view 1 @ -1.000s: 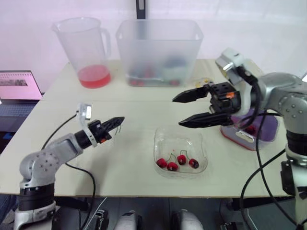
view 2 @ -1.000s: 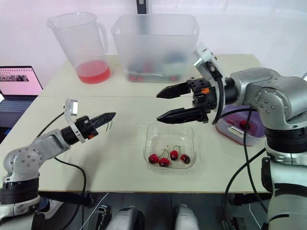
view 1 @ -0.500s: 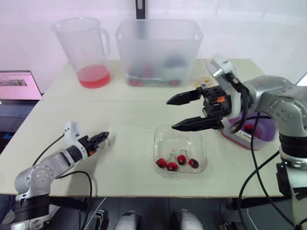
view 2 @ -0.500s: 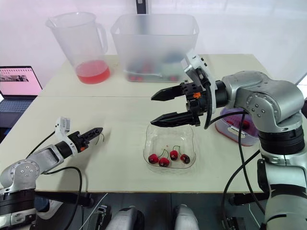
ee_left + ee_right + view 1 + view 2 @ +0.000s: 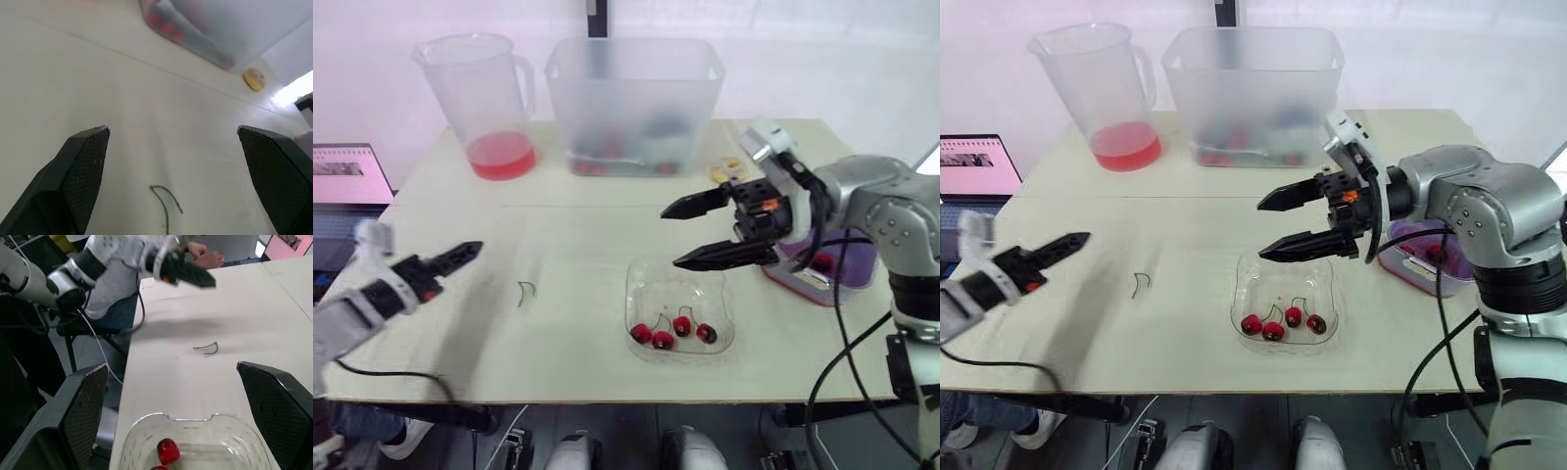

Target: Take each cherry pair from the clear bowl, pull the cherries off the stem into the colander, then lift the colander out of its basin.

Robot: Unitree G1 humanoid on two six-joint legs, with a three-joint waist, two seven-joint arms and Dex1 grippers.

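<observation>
The clear bowl (image 5: 636, 279) stands near the table's front and holds several red cherries (image 5: 663, 339) on green stems. My right gripper (image 5: 670, 237) hovers open over the bowl's far rim, holding nothing. Behind that arm at the right stands the purple colander in its basin (image 5: 854, 266), with a cherry (image 5: 823, 262) showing inside. A bare green stem (image 5: 525, 292) lies on the table left of the bowl. My left gripper (image 5: 172, 129) is open and empty, out at the table's left edge, well away from the stem (image 5: 165, 198).
At the back stand a pitcher (image 5: 484, 98) with red liquid and a frosted tub (image 5: 636, 103). A small yellow thing (image 5: 732, 168) lies near the tub. A laptop (image 5: 347, 174) sits off the left edge. A seated person (image 5: 117, 249) is beyond the table's left.
My left gripper has opened, left the bare stem lying on the table and drawn back to the left. The right gripper stays open, shifted slightly over the bowl.
</observation>
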